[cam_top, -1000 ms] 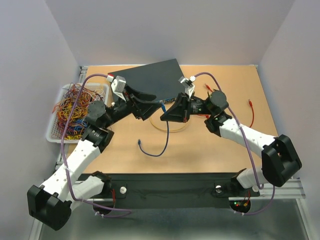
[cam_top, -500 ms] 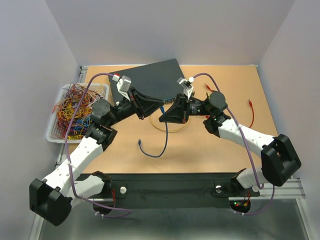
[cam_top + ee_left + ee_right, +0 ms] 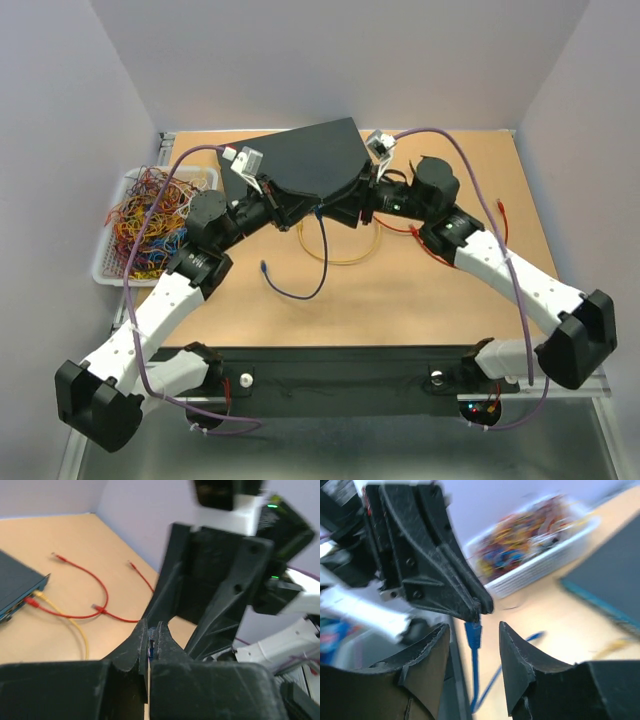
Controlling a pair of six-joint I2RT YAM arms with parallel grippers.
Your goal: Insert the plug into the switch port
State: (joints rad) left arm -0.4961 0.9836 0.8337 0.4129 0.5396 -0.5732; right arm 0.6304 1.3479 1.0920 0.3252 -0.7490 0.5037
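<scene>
**Plug pinched in the left hand, between the right hand's parted fingers**

The left hand (image 3: 312,207) is closed tight on the blue plug (image 3: 473,631), which sticks out below its fingertips (image 3: 479,604). Its blue cable (image 3: 320,255) droops from there in a loop onto the bench (image 3: 420,300). The right hand (image 3: 473,628) stands partly open and grips nothing. Its two fingers sit on either side of the plug, with a gap showing on both sides.

The switch (image 3: 300,162) lies flat at the back of the bench, just behind the two meeting hands. The plug is held in the air in front of the socket face. A red cable (image 3: 75,615) and a yellow cable (image 3: 75,627) run out from that face.
</scene>
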